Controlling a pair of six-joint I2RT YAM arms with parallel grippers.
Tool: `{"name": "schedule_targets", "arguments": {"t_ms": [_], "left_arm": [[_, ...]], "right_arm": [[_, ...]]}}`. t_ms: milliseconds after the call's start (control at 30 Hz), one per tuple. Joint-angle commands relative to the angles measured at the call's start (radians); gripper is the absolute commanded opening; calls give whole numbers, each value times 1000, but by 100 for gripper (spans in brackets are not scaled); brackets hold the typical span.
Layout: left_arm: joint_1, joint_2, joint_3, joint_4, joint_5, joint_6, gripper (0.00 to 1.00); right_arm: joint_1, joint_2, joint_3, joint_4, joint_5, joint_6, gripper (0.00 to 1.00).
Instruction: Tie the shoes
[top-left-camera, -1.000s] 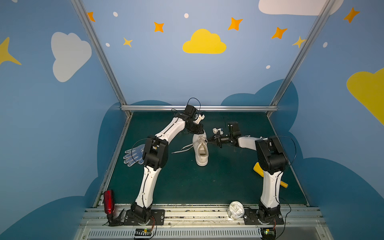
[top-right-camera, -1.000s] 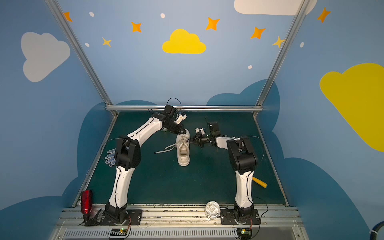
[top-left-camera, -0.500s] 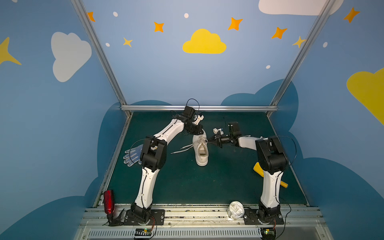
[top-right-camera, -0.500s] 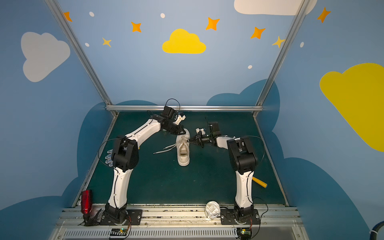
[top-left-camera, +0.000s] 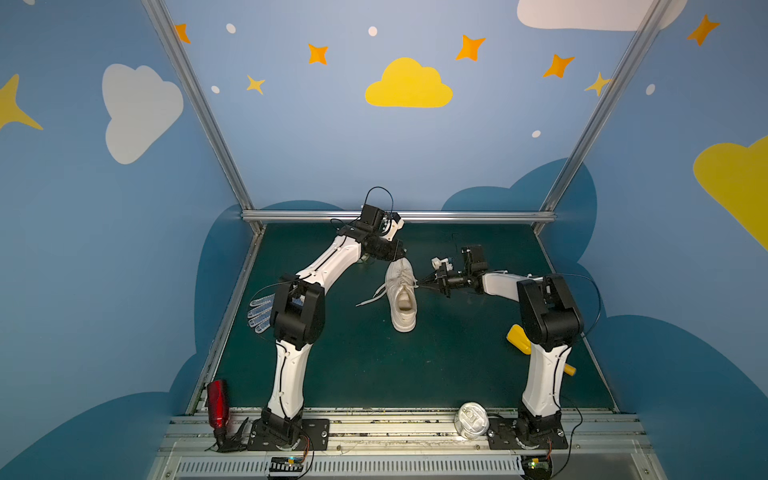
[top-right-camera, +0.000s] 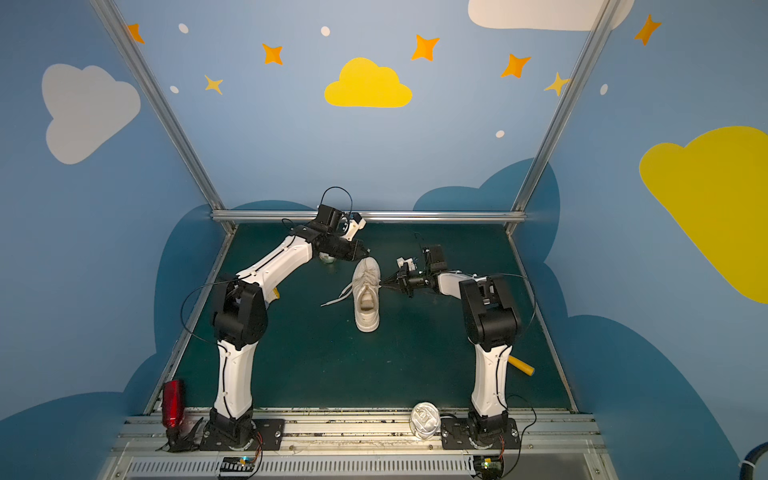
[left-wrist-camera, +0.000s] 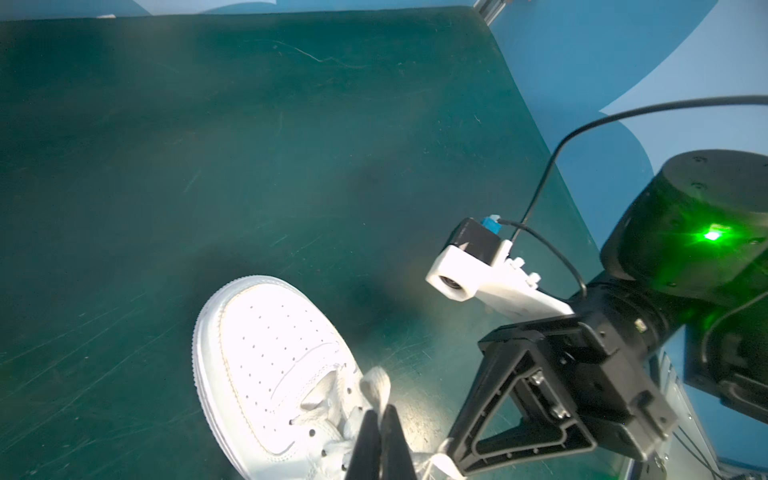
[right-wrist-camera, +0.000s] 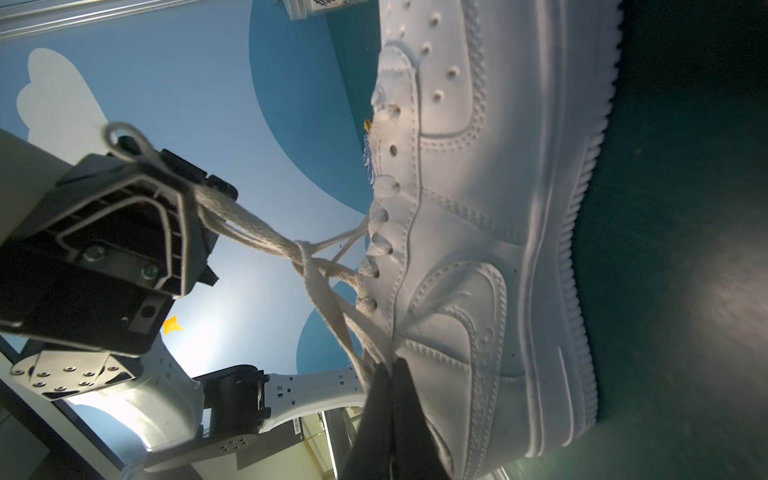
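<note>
Position: shoe (top-left-camera: 402, 297) sat mid-mat (top-left-camera: 353, 365), toe toward the back wall; left gripper (left-wrist-camera: 379, 415) over the toe end, jaws pinched fully together on a lace (left-wrist-camera: 376, 384); right gripper (right-wrist-camera: 392, 370) just beside the shoe's flank, jaws likewise closed on a lace; the two strands crossed once between them. Risks: nothing pinned the shoe, so a harder pull could drag or tip it; flat lace could slip from the tips and loosen the crossing.

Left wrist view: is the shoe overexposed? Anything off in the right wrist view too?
Left wrist view: yes, the shoe is blown out at the toe, and a green light flares on the right arm. Right wrist view: mat nearly black, bright backlight behind the laces.
</note>
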Motion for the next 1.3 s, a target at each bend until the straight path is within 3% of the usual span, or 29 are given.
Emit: {"name": "schedule_targets", "arguments": {"t_ms": [0,933,1267], "left_arm": [[7,-56,-4,21,-5,-8,3],[69,-134,-64,30,-33,9,3],[71,-87,-58,20,39,-5,3]], "right_arm": [[-18,-49,-28,-69,8,-61,0],[-73,-97,-132,-165,12,-167,0],[-65,-86,-102,-165,1,-159,0]]}}
